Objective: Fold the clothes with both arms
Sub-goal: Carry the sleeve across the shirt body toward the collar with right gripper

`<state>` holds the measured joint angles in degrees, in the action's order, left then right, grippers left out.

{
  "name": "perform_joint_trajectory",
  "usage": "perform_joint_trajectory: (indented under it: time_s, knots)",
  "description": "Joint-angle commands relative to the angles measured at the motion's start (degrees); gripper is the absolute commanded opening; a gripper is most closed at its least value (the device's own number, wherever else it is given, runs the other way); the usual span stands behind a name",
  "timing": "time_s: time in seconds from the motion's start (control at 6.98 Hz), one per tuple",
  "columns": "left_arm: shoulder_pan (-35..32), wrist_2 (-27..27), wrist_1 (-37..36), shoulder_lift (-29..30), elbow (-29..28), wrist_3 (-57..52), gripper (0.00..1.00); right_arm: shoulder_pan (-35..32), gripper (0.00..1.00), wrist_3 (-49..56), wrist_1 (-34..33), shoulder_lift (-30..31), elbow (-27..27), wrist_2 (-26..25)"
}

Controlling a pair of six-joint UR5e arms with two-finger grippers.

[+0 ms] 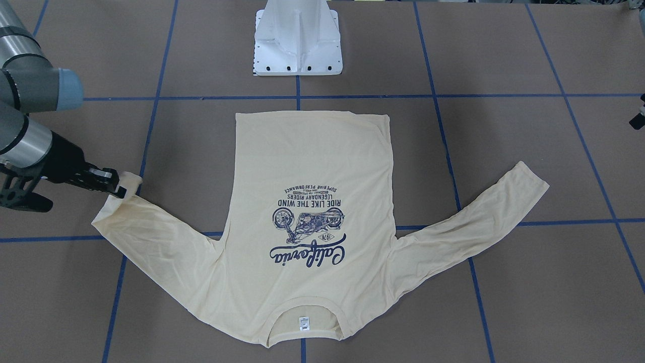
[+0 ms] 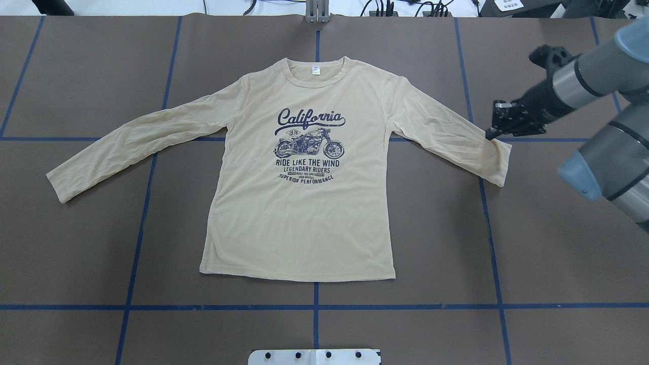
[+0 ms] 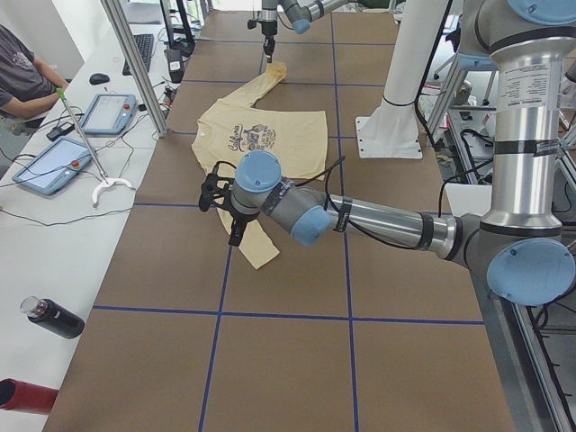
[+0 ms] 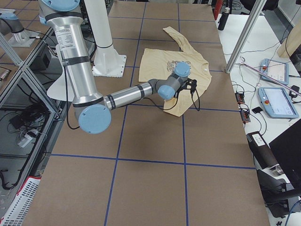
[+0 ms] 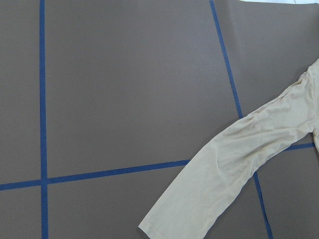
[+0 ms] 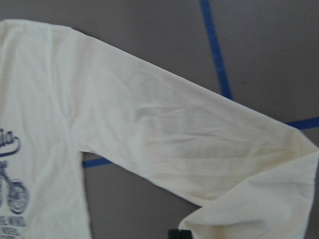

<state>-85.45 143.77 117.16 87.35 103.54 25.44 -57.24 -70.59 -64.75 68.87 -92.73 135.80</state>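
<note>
One shirt (image 2: 304,218), spread face up on the brown desk (image 2: 76,253). Lies with its hem toward the white pedestal (image 1: 297,40) and its collar (image 2: 317,82) on the far side, both sleeves angled out and back toward the near side.

Right gripper (image 1: 120,189) at the end of the right sleeve (image 2: 446,137), closed on a corner of the cuff. Reaches in from the right side of the desk at the tip of the right arm (image 2: 573,88), fingers slanted down onto the cloth. Rest of the shirt to the left of that gripper.

Left gripper (image 3: 236,232) seen against the end of the left sleeve (image 2: 137,137). Open, and not touching the cloth.

Pale cream-yellow and thin, long-sleeved, mostly smooth with faint creases along the sleeves. Carries a navy print (image 2: 309,147) on the chest: "California" in script, a motorcycle, and lines of small block lettering below. Ribbed round collar with a small white label (image 2: 316,70) inside the neck. Straight hem, parallel to a blue tape line (image 2: 314,306).

Overhead view gives the print upright and the right cuff looking almost flat. Front-facing view shows that cuff corner raised off the desk at the gripper's tip. Exterior left view alone gives the left gripper. Left wrist view takes in just the left sleeve, lying across crossing tape lines. Right wrist view renders the cloth nearly white, with the cuff end curled at the lower right.
</note>
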Motion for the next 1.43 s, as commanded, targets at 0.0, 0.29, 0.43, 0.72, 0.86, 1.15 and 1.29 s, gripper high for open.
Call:
perform_joint_trajectory:
  time_s: [0.0, 0.29, 0.43, 0.72, 0.86, 1.15, 1.29]
  knots:
    - [0.0, -0.1, 0.1, 0.0, 0.2, -0.1, 1.0, 3.7, 0.0, -7.1, -10.5, -21.1, 7.5, -5.0]
    - [-0.1, 0.0, 0.6, 0.0, 0.1, -0.1, 1.0, 11.5, 0.0, -14.3, -10.3, -41.9, 21.3, -16.7]
    - [0.0, 0.0, 0.6, 0.0, -0.4, -0.2, 1.0, 16.3, 0.0, -14.4, -10.0, -49.3, 27.9, -24.4]
    - [0.0, -0.1, 0.6, 0.0, -1.1, -0.2, 1.0, 23.3, 0.0, -14.4, 2.9, -55.0, 42.0, -36.6]
    - [0.0, -0.1, 0.6, 0.0, -1.2, 0.2, 1.0, 23.8, 0.99, -14.5, 4.2, -58.2, 47.2, -38.1]
    - [6.1, -0.6, 1.7, 0.4, -1.5, 0.7, 1.0, 23.5, 1.0, -14.8, 4.2, -60.2, 47.6, -38.4]
    - [9.0, -1.0, 4.5, 1.5, -4.2, 3.3, 1.0, 22.4, 1.0, -16.4, 4.1, -60.3, 47.0, -37.5]
